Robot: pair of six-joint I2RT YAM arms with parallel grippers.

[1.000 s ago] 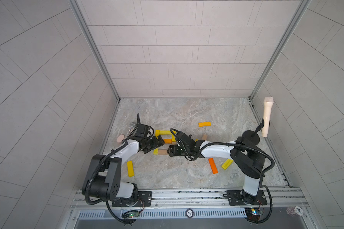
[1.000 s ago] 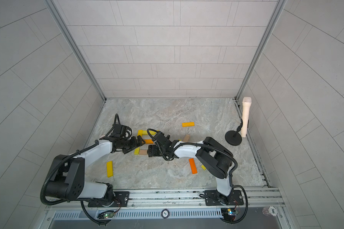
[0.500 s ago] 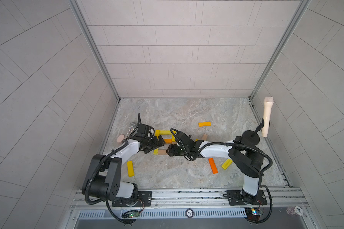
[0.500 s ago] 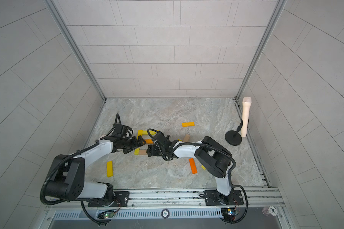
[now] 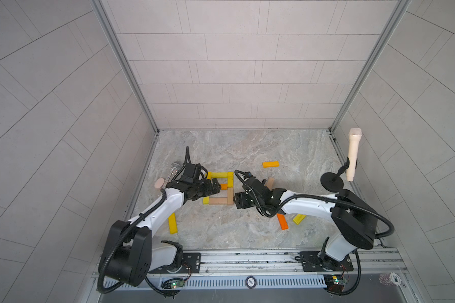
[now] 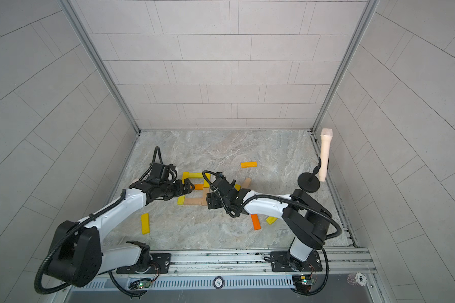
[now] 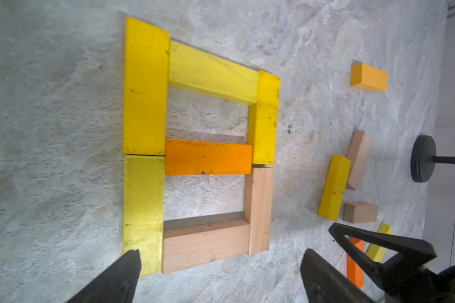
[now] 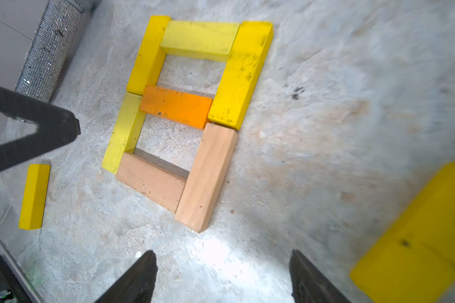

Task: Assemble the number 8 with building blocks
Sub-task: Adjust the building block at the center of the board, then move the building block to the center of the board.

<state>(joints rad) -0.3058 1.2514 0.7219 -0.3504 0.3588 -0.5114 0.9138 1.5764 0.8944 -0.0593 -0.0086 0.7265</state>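
The figure 8 (image 7: pixel 208 157) is made of seven blocks lying flat on the stone floor (image 5: pixel 234 152), between the two arms. Four blocks are yellow, the crossbar (image 8: pixel 176 109) is orange, and two tan blocks (image 5: pixel 218 201) form the corner nearest the right arm.

The left gripper (image 7: pixel 221 258) hangs at the figure's left side, jaws spread and empty. The right gripper (image 8: pixel 222 255) sits just beside the tan corner, jaws spread and empty.

Spare blocks lie apart from the figure: orange, yellow and tan ones.
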